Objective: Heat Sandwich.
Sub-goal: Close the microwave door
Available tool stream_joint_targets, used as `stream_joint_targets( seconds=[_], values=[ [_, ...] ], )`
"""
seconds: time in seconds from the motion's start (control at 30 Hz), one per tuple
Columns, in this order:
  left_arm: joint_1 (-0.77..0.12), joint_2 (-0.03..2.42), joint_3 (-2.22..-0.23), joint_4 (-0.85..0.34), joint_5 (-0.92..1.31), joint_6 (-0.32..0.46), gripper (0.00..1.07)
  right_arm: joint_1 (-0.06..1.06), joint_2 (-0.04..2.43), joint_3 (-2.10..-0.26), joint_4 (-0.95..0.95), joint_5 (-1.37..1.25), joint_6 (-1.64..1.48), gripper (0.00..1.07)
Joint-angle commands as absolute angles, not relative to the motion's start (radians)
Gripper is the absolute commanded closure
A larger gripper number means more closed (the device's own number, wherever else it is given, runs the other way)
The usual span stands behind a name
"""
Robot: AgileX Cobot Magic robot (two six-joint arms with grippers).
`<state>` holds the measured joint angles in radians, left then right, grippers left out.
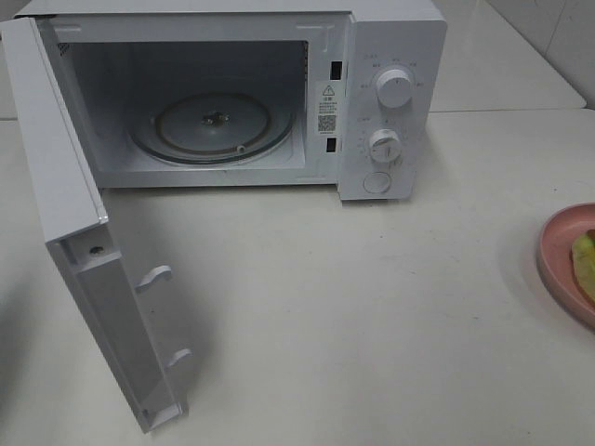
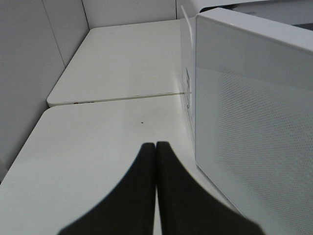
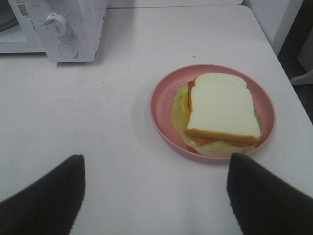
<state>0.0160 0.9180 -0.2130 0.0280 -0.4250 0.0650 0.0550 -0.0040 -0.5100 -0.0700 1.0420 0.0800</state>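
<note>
Clearly nearer, the right claw (image 3: 155, 196) gapes wide with the sandwich (image 3: 222, 110) straight ahead; the left claw (image 2: 156, 147) is shut, empty.

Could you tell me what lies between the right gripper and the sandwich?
Nothing but bare white table up to the rim of the pink plate that carries the sandwich; the right wrist view shows this stretch, with the right gripper jaws wide apart.

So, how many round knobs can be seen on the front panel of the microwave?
2. The upper knob sits near the panel's top; the lower knob sits below it, above a round button. None seems hidden.
</note>
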Motion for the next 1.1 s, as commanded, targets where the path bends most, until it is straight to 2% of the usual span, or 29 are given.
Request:
stream_joint_targets(
  seconds=[0.03, 0.13, 0.2, 0.27, 0.43, 0.57, 0.67, 0.8, 0.9, 1.0, 1.1],
  values=[
    [0.015, 0.993, -0.211, 0.087, -0.532, 0.049, 1.06, 0.047, -0.029, -0.506, -0.068, 1.037, 0.072, 0.31],
    [0.015, 1.035, -0.211, 0.112, -0.575, 0.015, 1.06, 0.047, -0.029, -0.506, -0.068, 1.037, 0.072, 0.31],
    [0.015, 1.101, -0.211, 0.151, -0.640, -0.036, 1.06, 0.047, -0.029, -0.506, -0.068, 1.037, 0.072, 0.31],
    [0.015, 1.164, -0.217, 0.214, -0.695, -0.056, 1.06, 0.047, -0.029, -0.506, -0.068, 1.037, 0.072, 0.31],
    [0.015, 1.216, -0.228, 0.275, -0.743, -0.103, 1.06, 0.047, -0.029, -0.506, -0.068, 1.037, 0.072, 0.31],
    [0.015, 1.313, -0.264, 0.428, -0.835, -0.195, 1.06, 0.047, -0.029, -0.506, -0.068, 1.037, 0.072, 0.31],
    [0.015, 1.346, -0.275, 0.474, -0.863, -0.210, 1.06, 0.047, -0.029, -0.506, -0.068, 1.037, 0.072, 0.31],
    [0.003, 1.390, -0.286, 0.495, -0.908, -0.212, 1.06, 0.047, -0.029, -0.506, -0.068, 1.037, 0.072, 0.31],
    [-0.049, 1.411, -0.286, 0.462, -0.914, -0.191, 1.06, 0.047, -0.029, -0.506, -0.068, 1.037, 0.072, 0.31],
    [-0.129, 1.444, -0.286, 0.385, -0.915, -0.119, 1.06, 0.047, -0.029, -0.506, -0.068, 1.037, 0.072, 0.31],
    [-0.164, 1.461, -0.286, 0.336, -0.918, -0.106, 1.06, 0.047, -0.029, -0.506, -0.068, 1.037, 0.072, 0.31]
  ],
)
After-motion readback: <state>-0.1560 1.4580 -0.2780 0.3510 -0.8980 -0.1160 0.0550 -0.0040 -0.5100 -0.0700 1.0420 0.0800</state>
